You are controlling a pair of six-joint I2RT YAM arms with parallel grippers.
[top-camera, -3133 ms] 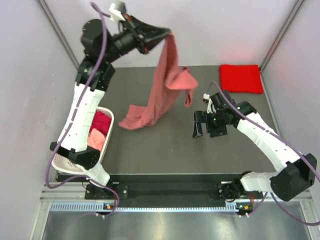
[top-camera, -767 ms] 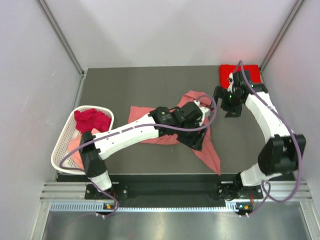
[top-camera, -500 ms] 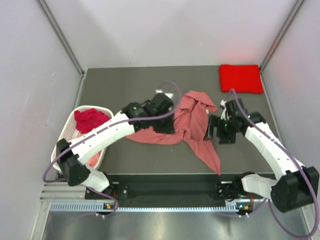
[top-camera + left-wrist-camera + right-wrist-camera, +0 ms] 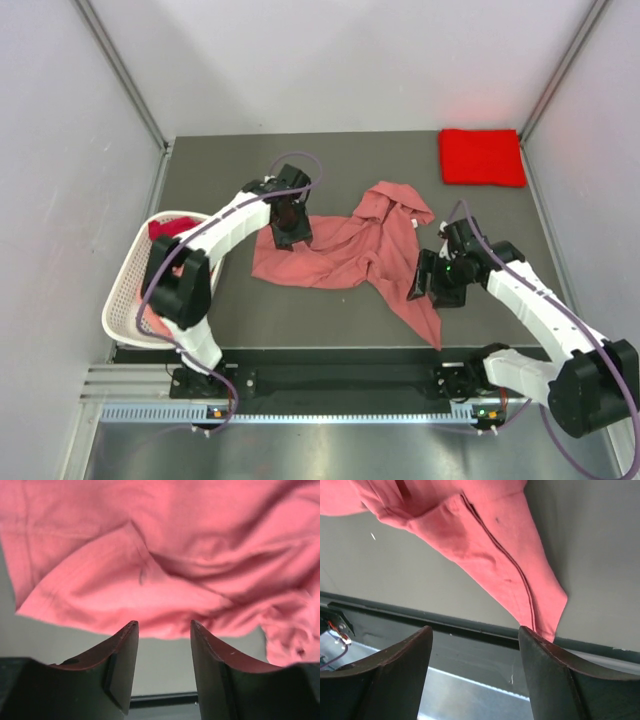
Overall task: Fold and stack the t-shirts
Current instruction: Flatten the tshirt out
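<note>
Since half a second ago, the left arm has swung back from mid-cloth to the left rear part of the salmon pink t-shirt [image 4: 340, 255]. The shirt lies rumpled at mid-bench [image 4: 240, 170].

Left fingers [image 4: 125, 650] stand apart, empty, above the cloth. Right fingers [image 4: 405, 655] are also apart, beside the near right tail.

Judged light, limp and non-fragile, so it will sag unless taken by two corners or the hem.

Long axis runs left to near right, with the tail pointing at the near right corner. The bright red t-shirt [image 4: 481, 157] lies folded at rear right.

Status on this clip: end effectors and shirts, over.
Left end effector, right end effector open, empty. Salmon shirt rumpled, unfolded. Red shirt folded, far right corner.
</note>
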